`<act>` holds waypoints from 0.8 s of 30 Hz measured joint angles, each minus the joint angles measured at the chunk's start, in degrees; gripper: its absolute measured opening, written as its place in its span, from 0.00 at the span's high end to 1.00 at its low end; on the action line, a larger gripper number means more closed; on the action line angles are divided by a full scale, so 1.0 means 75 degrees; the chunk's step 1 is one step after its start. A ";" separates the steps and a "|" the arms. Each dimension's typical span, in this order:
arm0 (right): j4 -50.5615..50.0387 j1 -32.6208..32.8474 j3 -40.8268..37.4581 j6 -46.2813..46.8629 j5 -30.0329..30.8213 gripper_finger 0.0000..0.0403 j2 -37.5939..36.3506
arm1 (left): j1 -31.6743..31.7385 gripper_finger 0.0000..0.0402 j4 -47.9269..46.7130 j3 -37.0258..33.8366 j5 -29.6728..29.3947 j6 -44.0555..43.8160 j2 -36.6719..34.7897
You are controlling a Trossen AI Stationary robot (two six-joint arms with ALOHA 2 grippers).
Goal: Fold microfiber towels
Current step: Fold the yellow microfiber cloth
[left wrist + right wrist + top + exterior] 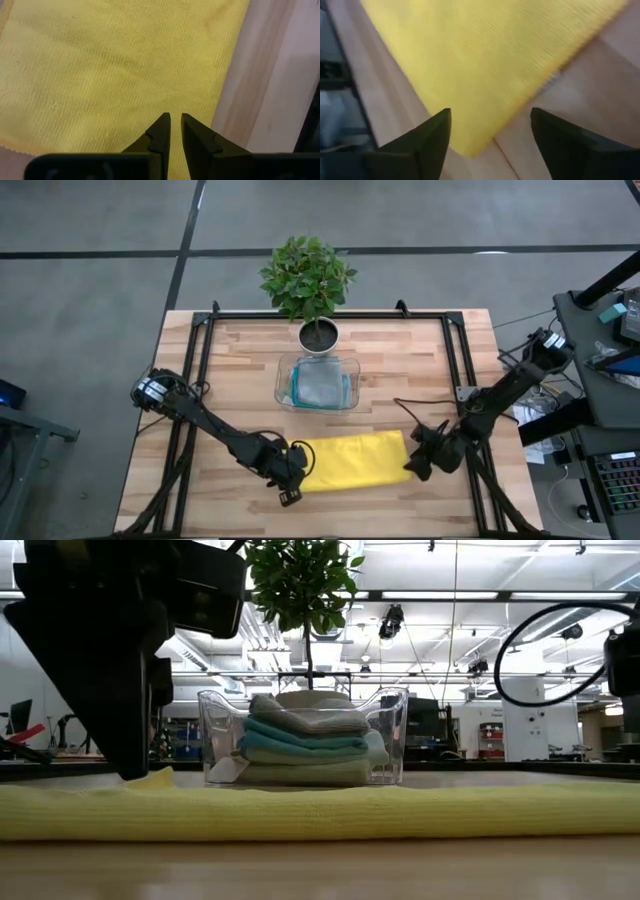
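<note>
The yellow towel (355,462) lies flat along the front edge of the table (400,370), stretched into a long rectangle that looks already folded once. The left gripper (291,480) sits at the towel's left end with its jaws nearly shut; the left wrist view shows the tips just above the cloth, and whether they pinch any fabric I cannot tell. The right gripper (420,463) stands at the towel's right end with its jaws spread wide, straddling the yellow corner without clamping it.

Four other towels, grey (310,717), teal (300,737), light blue (372,752) and sage green (305,773), are stacked folded inside the clear tray (284,385) at the table's centre, just in front of the potted plant (308,280).

The step in hand looks like the second fold, bringing one short end over the other. To do it well, each gripper should take its end right at the corner, catching both layers so the lower one does not slide out. The carried end should rise only enough to clear the cloth, travel straight along the front edge, and land with its corners matching those beneath. Soft microfiber drags and bunches easily, so the release should come only once the cloth lies flat.
</note>
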 joint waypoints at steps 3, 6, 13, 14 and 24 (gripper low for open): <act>0.0965 -0.0103 -0.0308 -0.0029 0.0280 0.31 0.0198 | 0.0000 0.92 0.0000 0.0000 -0.0029 0.0002 -0.0003; 0.1719 -0.0245 -0.0505 -0.0233 0.0498 0.30 0.0404 | 0.0000 0.92 0.0000 0.0000 -0.0037 0.0002 -0.0003; 0.2705 -0.0544 -0.0483 -0.0872 0.0710 0.38 0.0955 | 0.0000 0.92 0.0003 0.0000 -0.0169 0.0002 -0.0009; 0.2705 -0.0547 -0.0458 -0.0879 0.0761 0.41 0.1006 | 0.0000 0.92 0.0000 0.0000 -0.0175 0.0002 -0.0009; 0.2641 -0.0557 -0.0467 -0.1170 0.0961 0.93 0.0690 | 0.0000 0.92 -0.0062 0.0017 -0.0356 0.0306 -0.0237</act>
